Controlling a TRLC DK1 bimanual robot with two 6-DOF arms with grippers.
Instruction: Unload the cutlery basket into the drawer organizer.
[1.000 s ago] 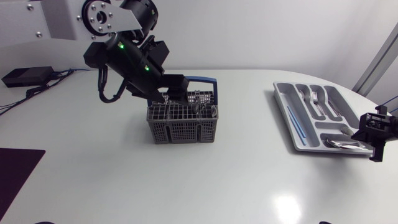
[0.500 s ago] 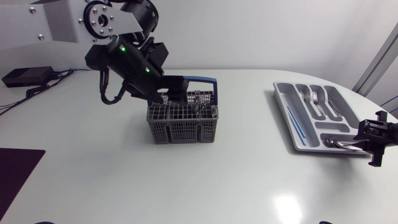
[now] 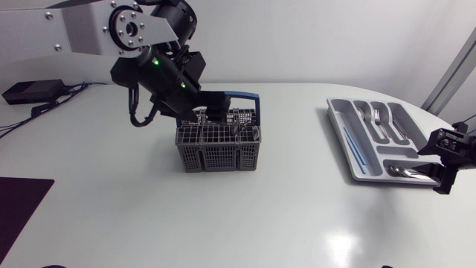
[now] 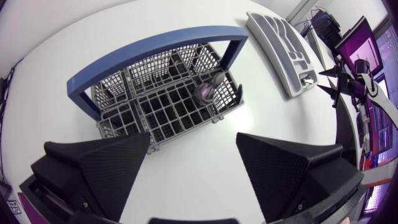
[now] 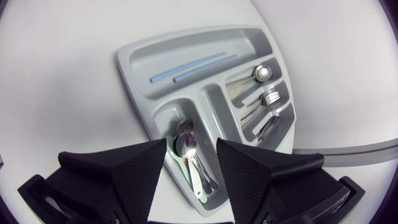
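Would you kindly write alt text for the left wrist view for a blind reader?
The left gripper hangs open above a grey cutlery basket with a blue handle, spoons in one compartment; the drawer organizer lies beyond.

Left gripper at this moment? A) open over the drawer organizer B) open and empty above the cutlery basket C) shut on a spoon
B: in the left wrist view the left gripper has its fingers wide apart with nothing between them, the cutlery basket just ahead.
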